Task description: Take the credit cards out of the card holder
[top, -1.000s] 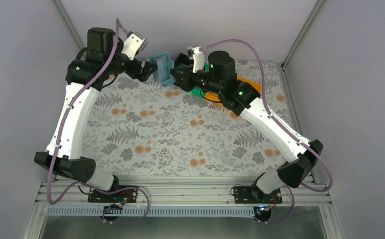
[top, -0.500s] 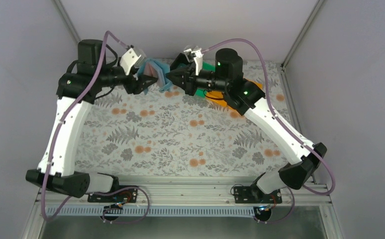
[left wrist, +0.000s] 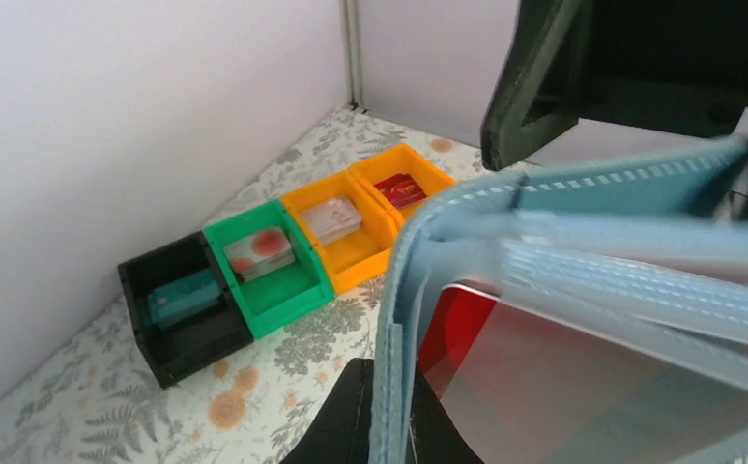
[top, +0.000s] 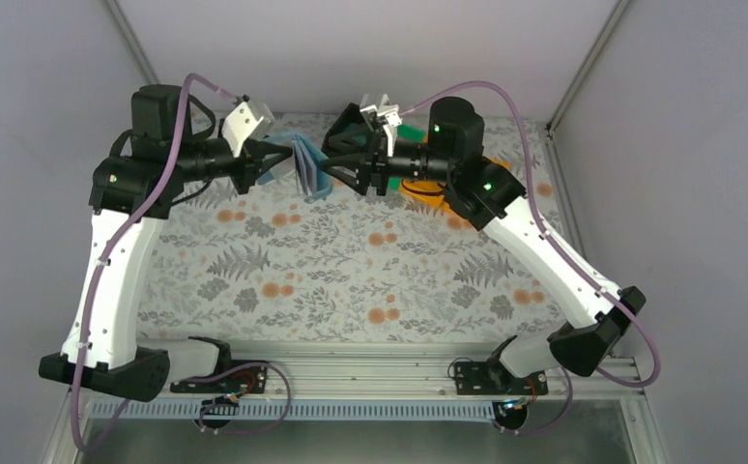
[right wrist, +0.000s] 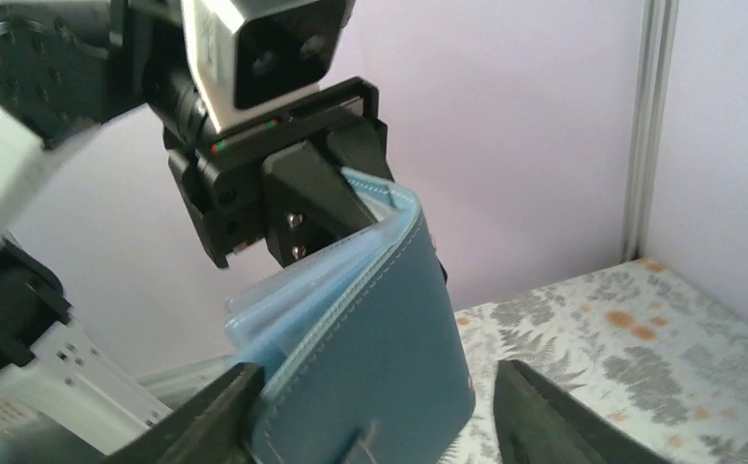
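The blue card holder (top: 307,166) hangs in the air over the far side of the table, between the two arms. My left gripper (top: 286,159) is shut on its edge; in the left wrist view the black fingertips (left wrist: 362,411) pinch the stitched edge of the card holder (left wrist: 394,319). A red credit card (left wrist: 459,324) shows in its pale inner pocket. My right gripper (right wrist: 378,372) is open, its fingers (right wrist: 544,416) standing on either side of the card holder (right wrist: 380,319), the right one well apart from it.
A row of bins stands along the back wall: a black bin (left wrist: 196,333) with a teal card (left wrist: 182,295), a green bin (left wrist: 288,285) with a pale red-marked card (left wrist: 259,249), an orange bin (left wrist: 351,256) and another orange bin (left wrist: 423,169), each with a card.
The left gripper has shut on the card holder and the right gripper has opened and let go of it. The card holder has shifted slightly toward the front of the table.
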Tool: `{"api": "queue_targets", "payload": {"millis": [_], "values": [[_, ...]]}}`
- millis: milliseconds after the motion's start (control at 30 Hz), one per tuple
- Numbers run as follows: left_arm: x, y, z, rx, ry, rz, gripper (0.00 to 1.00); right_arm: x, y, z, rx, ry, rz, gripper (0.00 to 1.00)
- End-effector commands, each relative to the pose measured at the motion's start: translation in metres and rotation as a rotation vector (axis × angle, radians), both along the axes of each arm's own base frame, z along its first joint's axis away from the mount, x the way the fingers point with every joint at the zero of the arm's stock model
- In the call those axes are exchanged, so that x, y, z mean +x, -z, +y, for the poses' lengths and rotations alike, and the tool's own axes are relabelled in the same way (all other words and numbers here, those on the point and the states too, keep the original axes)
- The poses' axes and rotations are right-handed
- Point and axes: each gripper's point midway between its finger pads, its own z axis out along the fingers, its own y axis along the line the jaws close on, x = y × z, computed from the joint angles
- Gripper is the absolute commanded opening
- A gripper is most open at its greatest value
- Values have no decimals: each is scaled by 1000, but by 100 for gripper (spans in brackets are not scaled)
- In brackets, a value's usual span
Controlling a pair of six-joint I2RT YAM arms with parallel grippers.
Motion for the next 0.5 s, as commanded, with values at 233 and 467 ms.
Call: {"api": "queue_targets", "payload": {"millis": [233,467], "values": [[40,-2,30,36,-298,56,2,17,16,31,45,154,-54,99],[50,7,33,57,-331,76,2,27,22,62,60,163,-33,99]]}}
